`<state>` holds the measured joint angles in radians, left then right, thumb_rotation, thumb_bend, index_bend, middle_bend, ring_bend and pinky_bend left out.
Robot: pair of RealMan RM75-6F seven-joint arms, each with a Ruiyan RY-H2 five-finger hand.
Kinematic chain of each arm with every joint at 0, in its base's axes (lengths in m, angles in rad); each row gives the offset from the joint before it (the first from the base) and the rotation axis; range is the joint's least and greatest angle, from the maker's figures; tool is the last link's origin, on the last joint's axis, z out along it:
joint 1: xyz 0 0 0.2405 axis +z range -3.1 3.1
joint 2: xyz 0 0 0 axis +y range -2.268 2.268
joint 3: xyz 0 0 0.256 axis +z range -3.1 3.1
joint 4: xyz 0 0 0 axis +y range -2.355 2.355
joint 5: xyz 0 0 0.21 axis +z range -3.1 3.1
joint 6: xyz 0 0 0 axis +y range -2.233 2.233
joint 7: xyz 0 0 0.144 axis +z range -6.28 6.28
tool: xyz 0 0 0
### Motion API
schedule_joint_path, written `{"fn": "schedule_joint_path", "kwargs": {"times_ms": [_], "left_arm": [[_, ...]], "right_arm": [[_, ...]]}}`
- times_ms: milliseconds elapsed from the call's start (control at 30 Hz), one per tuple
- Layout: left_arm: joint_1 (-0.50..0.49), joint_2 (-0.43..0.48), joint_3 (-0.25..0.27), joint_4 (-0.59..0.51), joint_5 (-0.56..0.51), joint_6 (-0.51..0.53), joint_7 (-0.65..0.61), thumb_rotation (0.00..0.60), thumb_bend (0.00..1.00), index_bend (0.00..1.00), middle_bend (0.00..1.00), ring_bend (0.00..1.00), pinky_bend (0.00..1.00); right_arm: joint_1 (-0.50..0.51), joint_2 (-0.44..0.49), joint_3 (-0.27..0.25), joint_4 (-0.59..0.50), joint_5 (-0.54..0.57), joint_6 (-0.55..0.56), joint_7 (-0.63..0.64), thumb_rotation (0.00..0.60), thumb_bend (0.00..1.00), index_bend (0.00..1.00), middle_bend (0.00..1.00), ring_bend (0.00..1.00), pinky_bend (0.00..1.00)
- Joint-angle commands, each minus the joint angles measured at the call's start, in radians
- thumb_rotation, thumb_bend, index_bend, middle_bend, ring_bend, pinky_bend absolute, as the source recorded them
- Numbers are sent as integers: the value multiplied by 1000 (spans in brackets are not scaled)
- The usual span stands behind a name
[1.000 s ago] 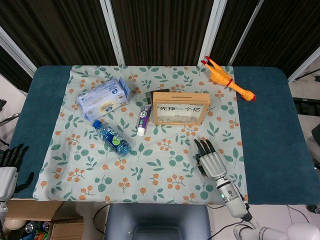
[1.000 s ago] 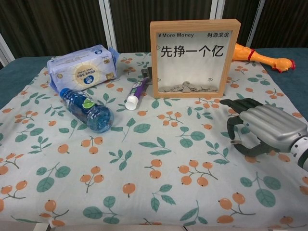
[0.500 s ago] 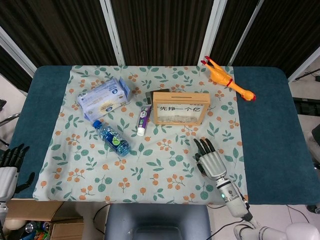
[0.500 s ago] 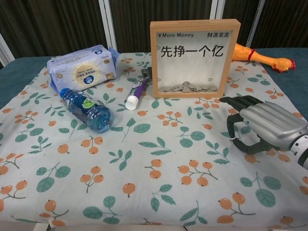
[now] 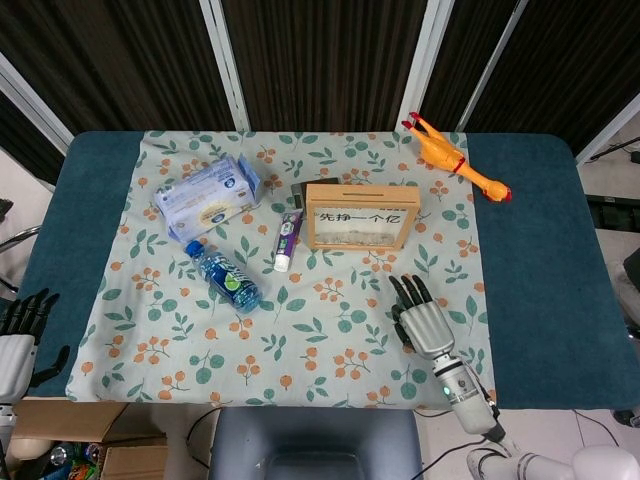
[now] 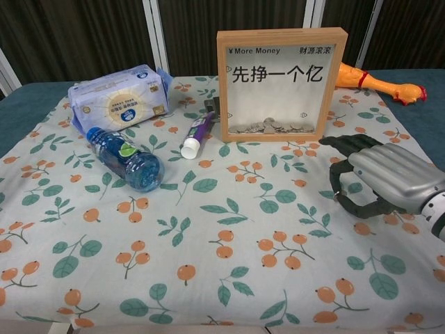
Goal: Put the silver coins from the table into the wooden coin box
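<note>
My right robot hand [image 6: 386,182] is resting palm-down with fingers partly curled, holding nothing. The wooden coin box [image 6: 281,83] is standing just ahead of it, coins [image 6: 271,127] piled inside. I'm judging loose coins thin, stiff, slippery: pinch by the edges. I can't spot any on the desk [image 5: 525,260].

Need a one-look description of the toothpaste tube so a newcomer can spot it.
Start at the upright wooden coin box near the middle of the floral tablecloth. Just left of its lower corner lies the toothpaste tube, purple with a white cap toward the robot. It is far slimmer than the blue water bottle further left.
</note>
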<state>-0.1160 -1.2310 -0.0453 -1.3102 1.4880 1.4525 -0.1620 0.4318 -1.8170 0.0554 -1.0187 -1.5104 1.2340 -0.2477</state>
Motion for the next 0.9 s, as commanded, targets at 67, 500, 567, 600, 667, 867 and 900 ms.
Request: {"fn": "schedule_joint_path", "kwargs": {"times_ms": [67,500,567,600,667,867,900], "left_arm": [[1,1,-1,-1,-1,3,-1,600,375,0,0,0,0],[6,8,-3,-6,9,24,-15,600,376,0,0,0,0],[7,12,-3,-8,10,27,-17,600,376,0,0,0,0],[8,13,-3,-9,11,28,-18,600,376,0,0,0,0],[8,15,-4,-11,11,29,-19,600,376,0,0,0,0],[8,19,-4,-16,11,29,-20,600,374,0,0,0,0],[9,20,-4,-17,11,29,-19,600,374,0,0,0,0]], "right_arm": [[8,29,27,-42,-11,39,4,600,607,705,153,0,0],[131,212,317,-369,94,83,-133,600,610,715,156,0,0],[162,228,366,-403,133,64,-162,600,610,717,156,0,0],[175,233,385,-416,147,57,-174,600,610,717,156,0,0],[208,241,423,-438,181,41,-205,600,610,721,156,0,0],[310,228,498,-429,319,-28,-315,600,612,726,158,0,0],[326,222,506,-420,348,-42,-335,600,612,727,158,0,0]]}}
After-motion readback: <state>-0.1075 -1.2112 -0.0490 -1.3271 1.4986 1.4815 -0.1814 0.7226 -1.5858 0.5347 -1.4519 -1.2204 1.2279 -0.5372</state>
